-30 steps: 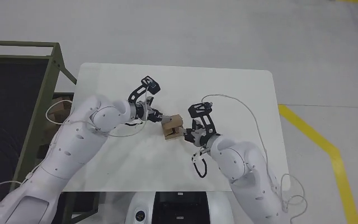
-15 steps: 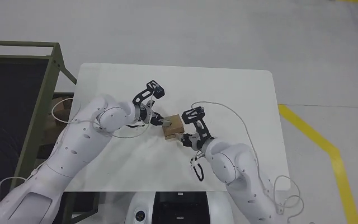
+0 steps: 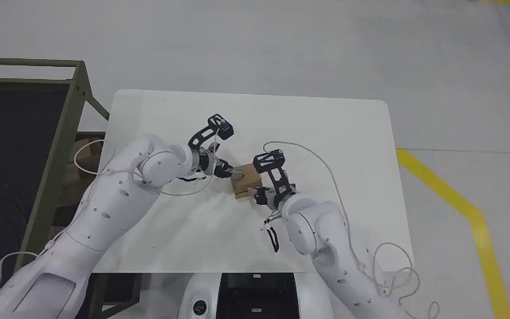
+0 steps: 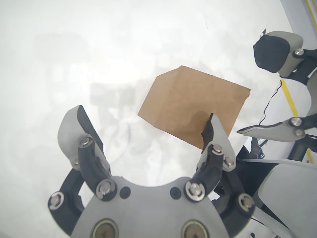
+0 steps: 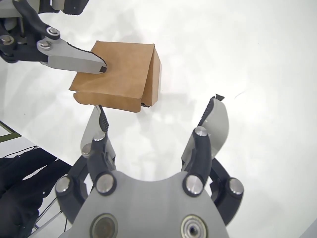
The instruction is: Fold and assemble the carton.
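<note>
Top view: the carton (image 3: 246, 180), partly folded, lies on the white worktop (image 3: 335, 127) between both arms. The left end effector (image 3: 225, 170) is open, with one fingertip (image 5: 91, 64) resting on the carton's upper panel; it is the nearer unit. The right end effector (image 5: 158, 102) is open and empty, just short of the carton's front flap. The flap sits ahead of one finger, not centred between the two. Judgement: a sideways correction is required before closing.
</note>
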Robot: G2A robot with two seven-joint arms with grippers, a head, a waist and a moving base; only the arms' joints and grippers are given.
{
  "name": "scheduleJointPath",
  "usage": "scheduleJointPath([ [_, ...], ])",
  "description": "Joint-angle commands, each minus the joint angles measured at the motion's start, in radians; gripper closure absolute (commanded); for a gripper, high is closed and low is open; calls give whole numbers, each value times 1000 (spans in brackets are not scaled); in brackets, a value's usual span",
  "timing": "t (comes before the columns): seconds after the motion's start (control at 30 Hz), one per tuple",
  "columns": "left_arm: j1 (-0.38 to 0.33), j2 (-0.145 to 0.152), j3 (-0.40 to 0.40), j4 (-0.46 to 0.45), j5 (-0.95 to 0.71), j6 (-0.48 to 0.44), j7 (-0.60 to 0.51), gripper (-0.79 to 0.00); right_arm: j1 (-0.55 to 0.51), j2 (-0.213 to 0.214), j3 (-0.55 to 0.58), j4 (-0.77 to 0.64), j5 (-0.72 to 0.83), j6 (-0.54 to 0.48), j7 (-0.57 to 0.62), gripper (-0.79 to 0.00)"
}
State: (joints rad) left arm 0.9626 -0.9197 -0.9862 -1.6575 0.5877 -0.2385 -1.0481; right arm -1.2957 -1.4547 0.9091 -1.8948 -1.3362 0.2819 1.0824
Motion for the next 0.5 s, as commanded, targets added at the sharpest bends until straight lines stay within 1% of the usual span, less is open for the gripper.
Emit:
scheduleJointPath([
  [0.0, 0, -1, 0, 4, -1, 3, -4, -785, 10, -3, -7, 13, -6, 8, 4, -662],
  [0.2, -8, -5, 3, 17, -10, 17, -19, -785, 28, -11, -19, 33, -3, 18, 5, -668],
  [0.27, -13, -6, 6, 22, -11, 20, -28, -785, 30, -12, -21, 37, -8, 19, 4, -683],
  [0.47, -25, -12, 16, 40, -18, 27, -45, -785, 33, -17, -25, 45, -15, 24, 5, -674],
])
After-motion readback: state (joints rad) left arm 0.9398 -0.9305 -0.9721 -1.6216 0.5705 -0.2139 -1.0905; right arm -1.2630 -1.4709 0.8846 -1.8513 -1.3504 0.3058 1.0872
